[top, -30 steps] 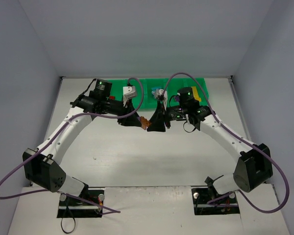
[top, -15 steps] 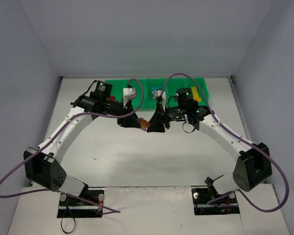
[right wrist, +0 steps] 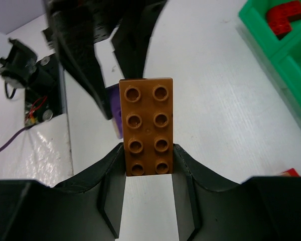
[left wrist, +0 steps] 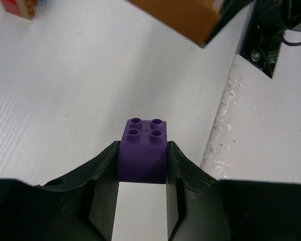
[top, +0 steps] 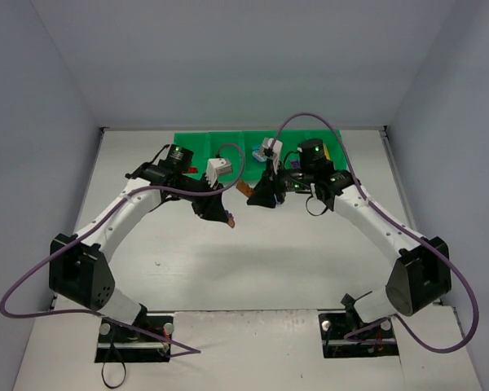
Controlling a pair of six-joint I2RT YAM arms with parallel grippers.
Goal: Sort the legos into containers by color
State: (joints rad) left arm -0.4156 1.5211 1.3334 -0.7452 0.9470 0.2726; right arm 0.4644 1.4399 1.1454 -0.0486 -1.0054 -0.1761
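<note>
- Here, the white table (top: 253,261) lies bare in front of your two arm bases. It is boxed in by walls on three sides, and both arms reach over its far half.
- The green tray (top: 197,144) runs along the far edge of the table. Its corner (right wrist: 271,47) shows at the upper right of the right wrist view, with a red brick (right wrist: 285,16) lying in one compartment.
- Your left gripper (top: 226,218) hangs over open tabletop near the middle, clear of the tray. Its jaws are drawn in on a purple brick (left wrist: 143,150), which they pinch by its two sides with the four studs facing the wrist camera.
- Your right gripper (top: 259,194) sits just short of the tray's front wall, close beside the left one. Its fingers clamp a brown brick (right wrist: 146,125) at one end, and most of the eight-stud length sticks out past the fingertips.
- The two held bricks are near each other but apart.
- A small red-and-tan piece (left wrist: 17,7) rests on the table at the upper left of the left wrist view.
</note>
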